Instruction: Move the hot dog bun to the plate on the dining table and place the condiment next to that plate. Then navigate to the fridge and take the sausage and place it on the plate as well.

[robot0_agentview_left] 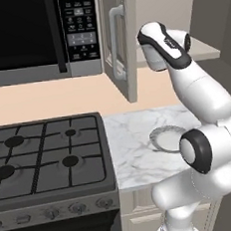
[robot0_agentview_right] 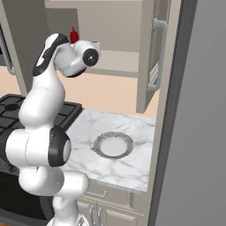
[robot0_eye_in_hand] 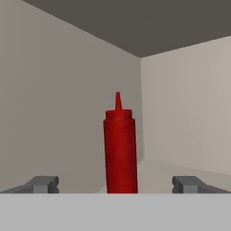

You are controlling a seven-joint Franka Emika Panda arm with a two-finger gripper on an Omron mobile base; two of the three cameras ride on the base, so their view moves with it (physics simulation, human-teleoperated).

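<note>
The slim red plastic condiment bottle with its narrow pointed tip stands upright on the shelf of an open beige wall cabinet, toward the back corner, its tip peeking over the arm in the right base view. The hand faces it with its two dark fingertips spread wide to either side, holding nothing and not touching the bottle.

I judge the bottle light and fairly stiff, but smooth-sided and tall for its base, so it could tip or slide if nudged (a low, off-centre push looks riskiest). The straight cylindrical body below the shoulder looks like the place to take hold, not the tapering tip.

On the white grey-veined marble surface below lies a small round silvery-grey dish, nothing in it.
</note>
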